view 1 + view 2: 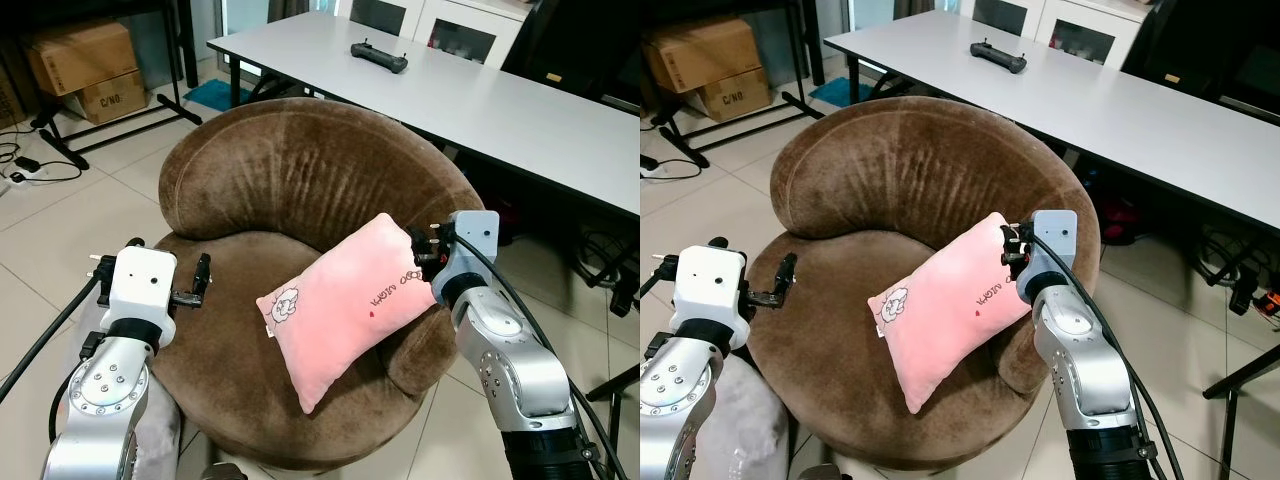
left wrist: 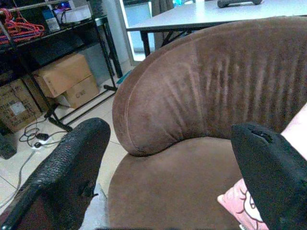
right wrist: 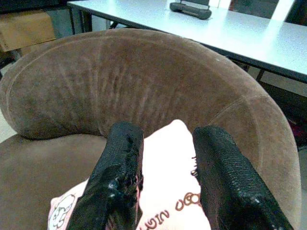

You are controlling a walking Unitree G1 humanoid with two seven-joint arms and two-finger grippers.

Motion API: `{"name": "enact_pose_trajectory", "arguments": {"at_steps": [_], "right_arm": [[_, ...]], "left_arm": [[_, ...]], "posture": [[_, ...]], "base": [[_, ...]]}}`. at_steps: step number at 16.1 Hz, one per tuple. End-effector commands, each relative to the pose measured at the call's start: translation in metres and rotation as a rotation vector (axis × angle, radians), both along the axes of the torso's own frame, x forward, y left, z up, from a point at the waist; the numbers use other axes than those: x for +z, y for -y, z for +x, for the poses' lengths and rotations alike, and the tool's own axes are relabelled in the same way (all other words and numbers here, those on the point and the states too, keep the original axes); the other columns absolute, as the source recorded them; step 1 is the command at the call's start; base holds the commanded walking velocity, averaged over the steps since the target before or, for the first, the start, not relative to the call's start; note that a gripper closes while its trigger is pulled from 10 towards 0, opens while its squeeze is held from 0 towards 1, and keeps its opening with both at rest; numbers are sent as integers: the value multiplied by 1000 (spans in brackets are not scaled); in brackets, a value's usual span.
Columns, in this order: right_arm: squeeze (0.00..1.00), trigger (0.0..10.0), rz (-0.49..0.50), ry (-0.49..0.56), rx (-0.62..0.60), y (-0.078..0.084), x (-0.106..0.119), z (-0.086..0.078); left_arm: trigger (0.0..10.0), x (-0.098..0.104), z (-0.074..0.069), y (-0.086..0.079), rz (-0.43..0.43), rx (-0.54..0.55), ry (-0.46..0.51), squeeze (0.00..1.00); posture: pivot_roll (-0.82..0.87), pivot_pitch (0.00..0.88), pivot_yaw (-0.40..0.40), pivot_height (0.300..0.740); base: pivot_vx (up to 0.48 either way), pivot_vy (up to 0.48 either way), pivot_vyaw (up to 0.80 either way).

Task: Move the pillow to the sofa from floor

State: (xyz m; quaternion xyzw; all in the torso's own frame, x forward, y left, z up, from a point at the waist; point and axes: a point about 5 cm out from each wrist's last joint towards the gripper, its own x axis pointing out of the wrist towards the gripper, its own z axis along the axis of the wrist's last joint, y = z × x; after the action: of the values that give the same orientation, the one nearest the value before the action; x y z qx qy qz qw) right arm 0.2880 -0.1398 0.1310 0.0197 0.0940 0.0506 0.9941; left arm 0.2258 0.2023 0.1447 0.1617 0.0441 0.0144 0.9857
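A pink pillow point(image 1: 340, 300) with a sheep print lies tilted on the round brown sofa point(image 1: 290, 170), leaning on its right armrest, its low corner near the seat's front edge. My right gripper point(image 1: 420, 255) is at the pillow's upper right corner. In the right wrist view that gripper point(image 3: 165, 132) stands open, its fingers on either side of the corner, and the fabric is smooth and unpinched. My left gripper point(image 2: 170, 127) is wide open over the seat's left side, apart from the pillow, with nothing between its fingers point(image 1: 203, 277).
A long grey table point(image 1: 480, 90) with a black controller point(image 1: 378, 55) stands behind the sofa. Cardboard boxes point(image 1: 85, 65) and a black rack are at the far left, with cables point(image 1: 25, 165) on the tiled floor. Something grey and fluffy point(image 1: 740, 420) lies by the sofa's left front.
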Motion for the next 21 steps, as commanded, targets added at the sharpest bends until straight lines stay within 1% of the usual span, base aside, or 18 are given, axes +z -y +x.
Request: {"name": "enact_pose_trajectory", "arguments": {"at_steps": [1,11,13,15,16,19,21], "right_arm": [[0,10000,-26,-2,-1,4,0,-1],[0,10000,-37,-19,-15,7,-4,-2],[0,10000,-50,13,-10,8,-2,-1],[0,10000,-103,105,-38,12,1,1],[0,10000,-117,117,-50,13,0,1],[0,10000,-72,101,-17,12,-4,-1],[0,10000,-63,93,-6,11,-8,-3]], "left_arm": [[10000,2,-1,1,0,-2,13,0],[10000,3,0,1,13,-4,33,0],[10000,4,1,0,14,2,41,0],[10000,6,1,-4,31,34,77,0],[10000,5,1,-6,39,41,84,0],[10000,4,-1,-7,46,45,90,0],[10000,3,-2,-6,48,46,97,0]], "posture": [[116,0,-136,740],[118,0,-135,740],[121,0,-137,740],[121,0,-137,740],[121,0,-137,740],[124,0,-142,740],[127,0,-145,740]], "base": [[0,0,0],[0,0,0],[-240,0,0],[-244,0,0],[-244,0,0],[-242,0,0],[-270,0,0]]}}
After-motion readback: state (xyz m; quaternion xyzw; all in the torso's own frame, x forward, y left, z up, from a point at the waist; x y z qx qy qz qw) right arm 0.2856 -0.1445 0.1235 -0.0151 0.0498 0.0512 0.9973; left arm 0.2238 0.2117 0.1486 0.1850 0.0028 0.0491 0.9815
